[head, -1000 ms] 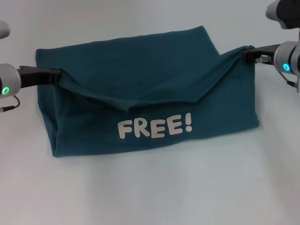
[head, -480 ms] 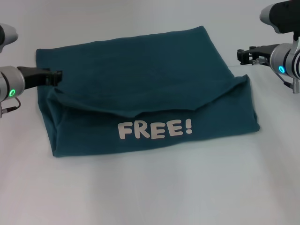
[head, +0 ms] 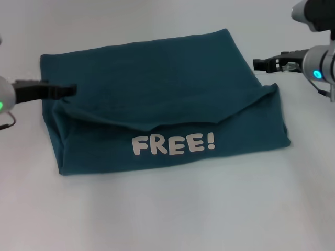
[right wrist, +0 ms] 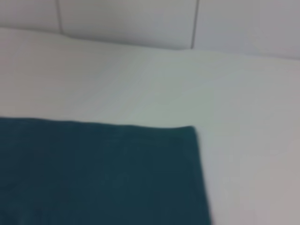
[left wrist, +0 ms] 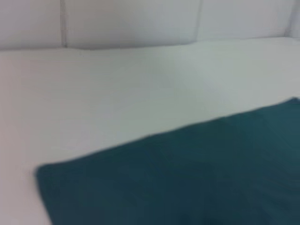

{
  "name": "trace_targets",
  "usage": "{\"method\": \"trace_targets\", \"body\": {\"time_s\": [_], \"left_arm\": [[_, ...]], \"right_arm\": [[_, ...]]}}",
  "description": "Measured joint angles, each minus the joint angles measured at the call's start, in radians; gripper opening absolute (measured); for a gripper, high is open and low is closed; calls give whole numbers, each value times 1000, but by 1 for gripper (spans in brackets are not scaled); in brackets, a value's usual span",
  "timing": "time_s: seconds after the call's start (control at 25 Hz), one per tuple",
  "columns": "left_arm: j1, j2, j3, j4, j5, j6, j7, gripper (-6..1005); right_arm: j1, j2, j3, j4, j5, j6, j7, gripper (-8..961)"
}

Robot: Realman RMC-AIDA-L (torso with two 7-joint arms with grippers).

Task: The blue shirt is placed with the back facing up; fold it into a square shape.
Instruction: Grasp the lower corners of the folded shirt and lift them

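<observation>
Teal blue shirt [head: 157, 99] folded on table [head: 167, 209], left gripper [head: 70, 90] and right gripper [head: 257, 64] beside it

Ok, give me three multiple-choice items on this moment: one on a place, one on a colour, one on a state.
1. Where is the white lettering on the blue shirt?
A. near edge
B. far edge
C. hidden underneath

2. What colour is the table?
A. black
B. white
C. red

3. What are the left gripper and right gripper holding?
A. a shirt corner each
B. one sleeve together
C. nothing

Answers: 1 A, the lettering sits below the folded flap, towards the robot. 2 B, the surface around the shirt is pale white. 3 C, both jaws hover at the shirt's sides with no cloth in them.
</observation>
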Motion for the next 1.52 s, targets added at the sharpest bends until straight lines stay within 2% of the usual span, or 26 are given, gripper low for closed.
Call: {"method": "trace_targets", "body": {"time_s": [0.16, 0.28, 0.44, 0.56, 0.64, 0.88, 0.92, 1.08, 1.28, 1.52], "left_arm": [[72, 23, -10, 115, -6, 222, -62, 746], [130, 27, -10, 213, -5, 367, -100, 817], [187, 27, 0, 290, 20, 492, -128, 898], [192, 33, 3, 299, 92, 550, -156, 936], [185, 32, 4, 302, 147, 558, -186, 936], [148, 25, 23, 298, 248, 568, -274, 936], [141, 19, 53, 298, 266, 570, -302, 936], [126, 23, 91, 280, 291, 572, -363, 937], [95, 28, 94, 242, 330, 575, -395, 937], [69, 19, 95, 198, 332, 563, -398, 937]], "right_arm": [[-47, 0, 3, -142, 0, -206, 4, 779], [-88, 4, 3, -247, 0, -341, 11, 894], [-114, 0, 5, -343, 1, -516, 20, 920], [-115, -4, 15, -394, -2, -627, 18, 926], [-103, -15, 17, -416, -6, -715, 18, 926], [-67, -39, 12, -406, -24, -802, 20, 923], [-61, -39, 12, -405, -35, -811, 21, 923], [-40, -34, 12, -405, -97, -834, 34, 921], [-19, -19, 7, -403, -138, -839, 37, 920], [-14, -12, 3, -394, -146, -833, 37, 922]]}}
